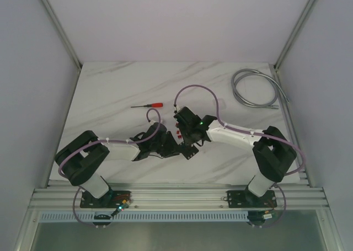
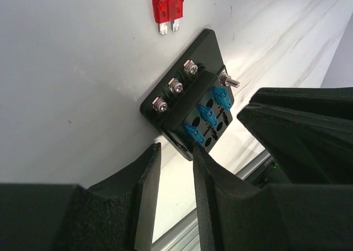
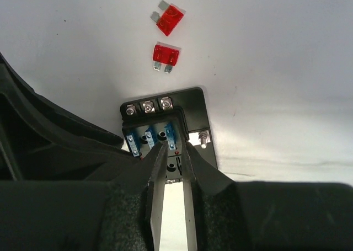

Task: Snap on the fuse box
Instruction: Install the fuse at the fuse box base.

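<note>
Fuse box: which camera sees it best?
Left wrist. The fuse box shows almost whole there, with three blue fuses and its screws. The right wrist view has its jaws covering the lower part. In the top view the arms mostly hide it.

Fuse box [image 3: 193, 105] flat on surface [image 1: 110, 96], centre, toward near edge. Three fuses seated in row in box. Three loose fuses [image 3: 166, 55] on surface just behind box, apart from it, one behind other. Left end effector [image 2: 175, 149] just beside box corner. Right end effector [image 3: 171, 149] over box's slotted face. Screwdriver [image 1: 148, 105] farther behind, left. Coiled cable [image 1: 255, 88] at far right corner.
</note>
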Robot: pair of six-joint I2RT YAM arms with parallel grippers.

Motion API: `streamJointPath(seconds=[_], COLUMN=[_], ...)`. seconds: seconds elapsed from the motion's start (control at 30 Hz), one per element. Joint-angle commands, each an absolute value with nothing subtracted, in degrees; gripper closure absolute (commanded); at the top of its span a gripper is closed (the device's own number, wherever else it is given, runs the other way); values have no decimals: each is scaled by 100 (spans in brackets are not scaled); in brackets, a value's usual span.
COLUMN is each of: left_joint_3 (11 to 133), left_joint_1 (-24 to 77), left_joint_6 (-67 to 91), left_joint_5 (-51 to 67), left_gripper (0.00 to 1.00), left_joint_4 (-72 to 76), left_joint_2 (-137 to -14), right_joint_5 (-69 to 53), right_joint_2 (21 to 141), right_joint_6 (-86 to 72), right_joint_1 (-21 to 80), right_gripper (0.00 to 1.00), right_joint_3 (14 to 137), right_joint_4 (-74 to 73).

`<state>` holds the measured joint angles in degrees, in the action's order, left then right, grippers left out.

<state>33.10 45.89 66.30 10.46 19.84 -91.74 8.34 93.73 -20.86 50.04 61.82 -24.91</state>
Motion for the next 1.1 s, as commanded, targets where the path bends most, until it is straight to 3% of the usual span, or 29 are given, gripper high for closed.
streamJointPath(seconds=[0.0, 0.27, 0.4, 1.07], left_joint_3=[3291, 3289, 3282, 3212], left_joint_1=[4641, 4645, 4634, 4632], left_joint_6=[6425, 6431, 6433, 6421], left_joint_5=[808, 790, 777, 643], left_gripper=[61, 61, 62, 61], left_joint_4=[1363, 1345, 1328, 1163], left_joint_2=[-9269, -9263, -9253, -9208], right_joint_5=[732, 587, 578, 876], right_joint_2=[9617, 9764, 9841, 10707], right_joint_6=[-1951, -1912, -1908, -1644], right_joint_1=[5012, 4970, 4948, 4823], right_gripper=[78, 88, 100, 100], right_joint_3=[6372, 6286, 6264, 5727], right_joint_4=[-2408, -2437, -2628, -3428])
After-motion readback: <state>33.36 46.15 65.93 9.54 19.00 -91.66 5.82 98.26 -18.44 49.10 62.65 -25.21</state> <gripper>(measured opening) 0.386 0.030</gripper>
